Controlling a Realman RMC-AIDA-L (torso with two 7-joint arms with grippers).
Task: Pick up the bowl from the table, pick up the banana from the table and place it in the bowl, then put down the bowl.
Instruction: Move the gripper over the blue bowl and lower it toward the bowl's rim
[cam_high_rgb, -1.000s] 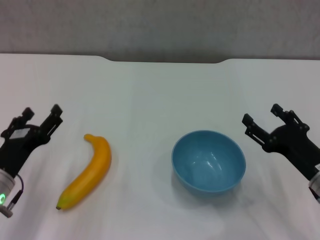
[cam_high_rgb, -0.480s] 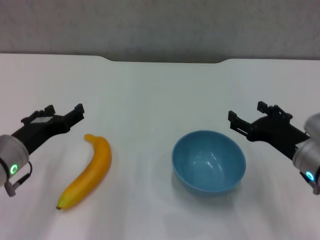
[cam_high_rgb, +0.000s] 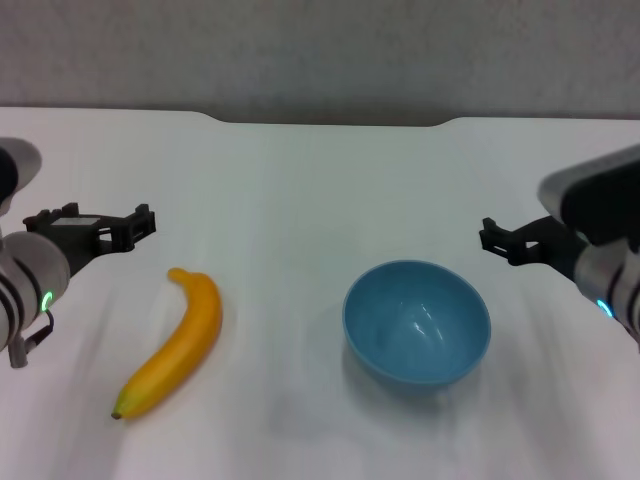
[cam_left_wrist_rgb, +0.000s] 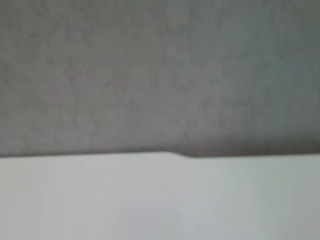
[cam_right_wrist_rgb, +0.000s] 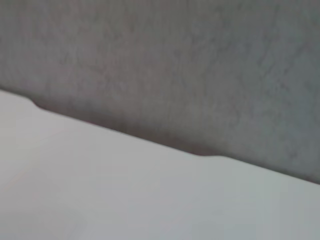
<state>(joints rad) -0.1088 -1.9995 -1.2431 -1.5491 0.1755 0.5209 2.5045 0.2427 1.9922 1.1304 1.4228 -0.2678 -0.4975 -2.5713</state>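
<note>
The light-blue bowl (cam_high_rgb: 417, 322) stands upright and empty on the white table (cam_high_rgb: 300, 200), right of centre. The yellow-orange banana (cam_high_rgb: 175, 340) lies on the table left of centre, with its dark tip toward the near edge. My left gripper (cam_high_rgb: 105, 216) is open and empty, raised above the table just left of and beyond the banana's far end. My right gripper (cam_high_rgb: 515, 236) is open and empty, raised just right of and beyond the bowl's rim. Neither wrist view shows the bowl, the banana or any fingers.
The table's far edge has a shallow notch (cam_high_rgb: 330, 122) with a grey wall (cam_high_rgb: 320, 50) behind it. The left wrist view shows only the table (cam_left_wrist_rgb: 150, 200) and the wall, and the right wrist view shows only the table (cam_right_wrist_rgb: 100, 190) and the wall.
Both arms have turned, their grippers now pointing inward. The left gripper moved rightward, and the right one shifted leftward. Bowl and banana have not moved.
</note>
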